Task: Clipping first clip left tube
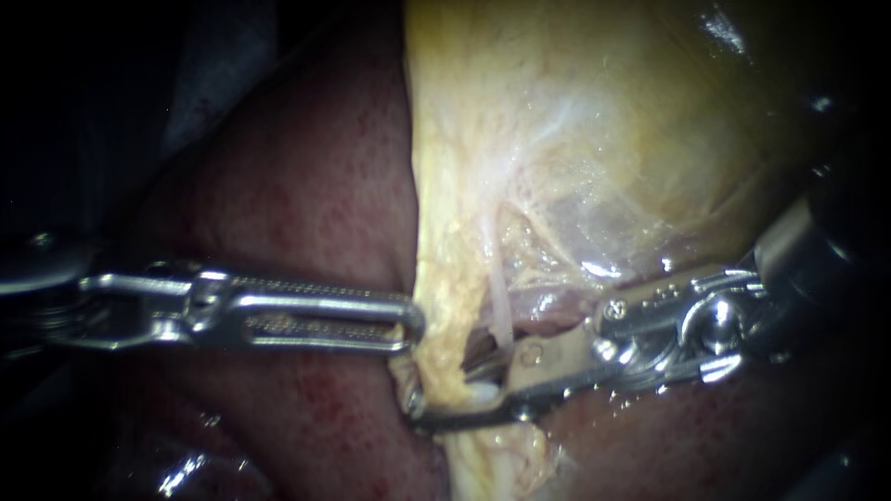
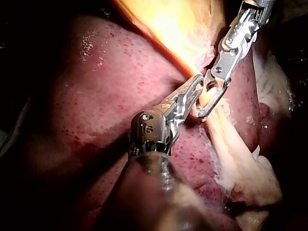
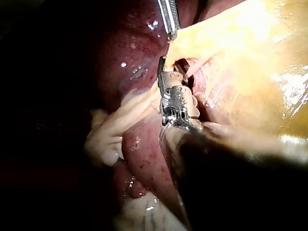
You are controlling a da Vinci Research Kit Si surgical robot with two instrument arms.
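The gallbladder hangs pale yellow over the dark red liver. From its lower end a yellow tube runs down, the left one of two. A thinner pale tube lies just to its right. My left instrument comes in level from the left, its long slotted jaws shut on the yellow tissue's edge beside that tube; it shows too in its wrist view. My right instrument reaches in from the right. Its jaws stand apart and straddle the left tube, the lower jaw passing across the front of it, the upper tip hidden behind tissue.
Liver surrounds the site on the left and below. In the left wrist view a pale flap of tissue trails off beside my right instrument. The right wrist view shows my right instrument with my left instrument's tip just ahead of it.
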